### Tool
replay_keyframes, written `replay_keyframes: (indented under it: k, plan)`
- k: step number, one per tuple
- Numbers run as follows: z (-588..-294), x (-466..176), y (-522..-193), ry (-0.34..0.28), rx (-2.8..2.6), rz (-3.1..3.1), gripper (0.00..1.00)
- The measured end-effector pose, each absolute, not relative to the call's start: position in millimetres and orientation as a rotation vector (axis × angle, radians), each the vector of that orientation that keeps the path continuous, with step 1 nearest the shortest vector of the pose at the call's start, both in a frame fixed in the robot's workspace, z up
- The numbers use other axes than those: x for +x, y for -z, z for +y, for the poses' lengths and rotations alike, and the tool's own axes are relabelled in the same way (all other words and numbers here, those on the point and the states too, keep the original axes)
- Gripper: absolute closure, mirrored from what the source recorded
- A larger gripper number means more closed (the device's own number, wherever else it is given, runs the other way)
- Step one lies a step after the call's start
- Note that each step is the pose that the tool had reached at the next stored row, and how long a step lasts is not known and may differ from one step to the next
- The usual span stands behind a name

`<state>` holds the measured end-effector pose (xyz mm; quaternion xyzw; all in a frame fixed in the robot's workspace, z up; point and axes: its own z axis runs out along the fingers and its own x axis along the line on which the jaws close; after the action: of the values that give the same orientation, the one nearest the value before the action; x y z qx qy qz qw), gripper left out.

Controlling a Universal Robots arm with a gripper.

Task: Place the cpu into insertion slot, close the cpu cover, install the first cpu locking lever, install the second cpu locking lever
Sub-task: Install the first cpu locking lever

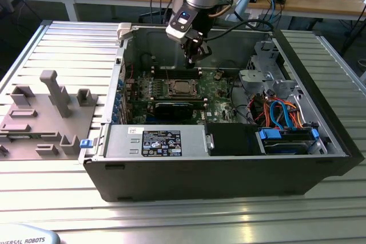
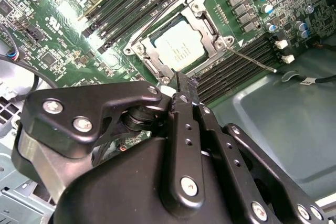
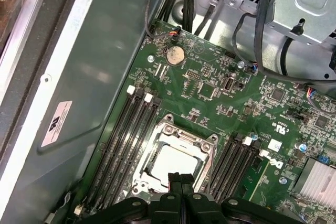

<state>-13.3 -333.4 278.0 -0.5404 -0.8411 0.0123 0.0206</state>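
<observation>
The cpu (image 2: 178, 45) (image 3: 170, 162) lies flat in the insertion slot (image 3: 149, 165) on the green motherboard (image 1: 214, 92), its dull silver top showing. The cpu cover (image 2: 209, 24) (image 3: 185, 132), a silvery frame, lies down around it. A thin metal locking lever (image 2: 253, 59) juts out from one corner of the socket across the black memory slots. My gripper (image 1: 193, 56) (image 2: 184, 81) (image 3: 180, 178) hangs a short way above the socket inside the open computer case. Its fingers are shut together with nothing between them.
The case walls (image 1: 131, 44) ring the board. A drive cage (image 1: 260, 67) with blue and orange cables (image 1: 280, 112) stands on the exterior view's right. The power supply (image 1: 154, 141) and a black card (image 1: 171, 108) sit nearer the camera. A grey fixture (image 1: 51, 107) lies outside the case.
</observation>
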Motion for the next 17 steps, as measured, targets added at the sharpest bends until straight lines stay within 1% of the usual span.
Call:
replay_keyframes:
  k: [17]
  plan:
    - [-333.4,-13.2,-278.0,-0.039,-1.635,-2.635,0.89]
